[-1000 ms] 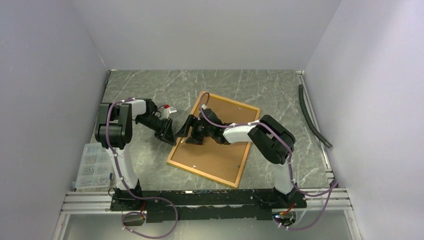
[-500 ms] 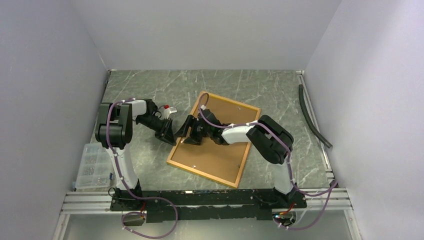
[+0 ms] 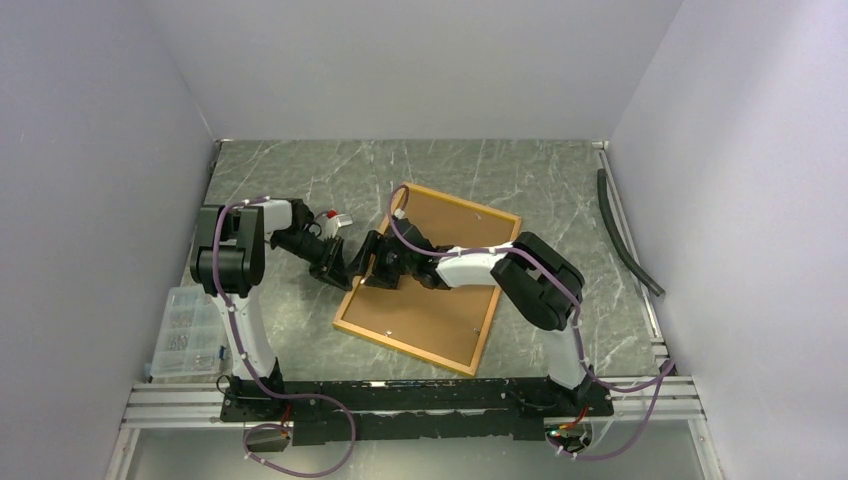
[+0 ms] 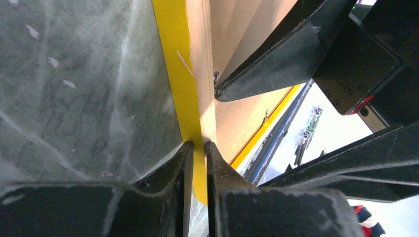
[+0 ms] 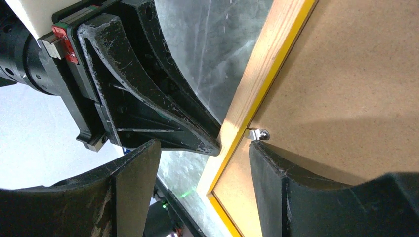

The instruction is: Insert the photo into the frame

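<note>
Left gripper [image 4: 197, 150] pinched nearly closed on the frame [image 4: 178, 89]: thin rail, yellow strip beside pale wood, pressed by the two black fingertips, not gripped between them. Right gripper [image 5: 203, 144] spread wide and holding nothing, straddling that same rail. One finger [image 5: 131, 190] out over the table [image 3: 300, 170], the other above the backing board [image 3: 440, 300], close to a small metal tab [image 5: 258, 134] at the board's edge. Touching the board or hovering over it: cannot tell. Tip of the left gripper pressed to the rail's outer side, directly between the right fingers.

Seen from above: frame flat on the marbled grey table, near its middle, back side up, brown backing board filling the opening. Long sides tilted, running from about 1 o'clock down to 7 o'clock. Both grippers meeting at the frame's 9 o'clock long rail, toward its near half. Left arm reaching in from 9 o'clock over bare table. Right arm stretched from 3 o'clock across the board, wrist low above it.

Clear plastic parts box [image 3: 185, 335] at the table's 8 o'clock edge, well apart from the frame. Black hose [image 3: 625, 225] lying along the 3 o'clock edge.
</note>
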You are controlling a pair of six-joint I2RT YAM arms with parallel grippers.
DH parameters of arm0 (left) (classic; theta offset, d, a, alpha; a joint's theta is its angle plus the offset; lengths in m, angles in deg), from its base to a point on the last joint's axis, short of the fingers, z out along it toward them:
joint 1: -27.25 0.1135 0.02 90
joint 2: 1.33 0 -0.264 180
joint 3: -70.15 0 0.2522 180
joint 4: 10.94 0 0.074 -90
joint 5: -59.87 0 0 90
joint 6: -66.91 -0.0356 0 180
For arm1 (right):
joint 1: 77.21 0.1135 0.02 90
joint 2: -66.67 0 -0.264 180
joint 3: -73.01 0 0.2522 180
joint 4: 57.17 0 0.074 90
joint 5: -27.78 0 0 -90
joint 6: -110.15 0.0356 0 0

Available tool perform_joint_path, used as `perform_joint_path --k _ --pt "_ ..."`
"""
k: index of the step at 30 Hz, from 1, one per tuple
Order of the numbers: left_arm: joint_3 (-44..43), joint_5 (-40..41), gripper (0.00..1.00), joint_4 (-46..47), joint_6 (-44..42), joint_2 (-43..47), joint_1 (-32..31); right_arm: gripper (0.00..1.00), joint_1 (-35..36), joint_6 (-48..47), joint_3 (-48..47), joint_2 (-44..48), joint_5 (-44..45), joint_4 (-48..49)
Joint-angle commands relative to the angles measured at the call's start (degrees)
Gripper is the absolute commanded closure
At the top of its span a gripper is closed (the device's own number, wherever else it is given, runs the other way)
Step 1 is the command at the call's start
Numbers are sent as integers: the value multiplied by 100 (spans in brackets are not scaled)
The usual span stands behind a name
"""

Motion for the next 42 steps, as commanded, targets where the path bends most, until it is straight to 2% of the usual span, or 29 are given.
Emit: perform_joint_path --k 1,10,17,21,23,26,32,42 --pt "17 169 85 130 -134 -203 -73 30 17 -315 -248 -218 390 -291" --pt "14 158 87 120 -146 -190 -75 32 10 -495 -375 -337 369 -262" --pt "-13 175 88 89 -169 -156 -67 32 5 -628 -274 -96 227 -55" --pt "-191 105 89 -182 -312 -41 32 30 -29 -878 152 565 197 219" --pt "-363 9 88 -380 -424 20 163 27 -63 -1112 407 1032 313 144" --pt "-586 -67 88 -514 -478 51 287 27 -145 -1298 547 1264 244 -60" --pt "-550 -345 87 -468 -405 4 290 29 4 -1155 421 708 -15 41" --pt "-222 -303 87 -243 -344 -111 135 31 132 -887 -169 -166 -71 165"
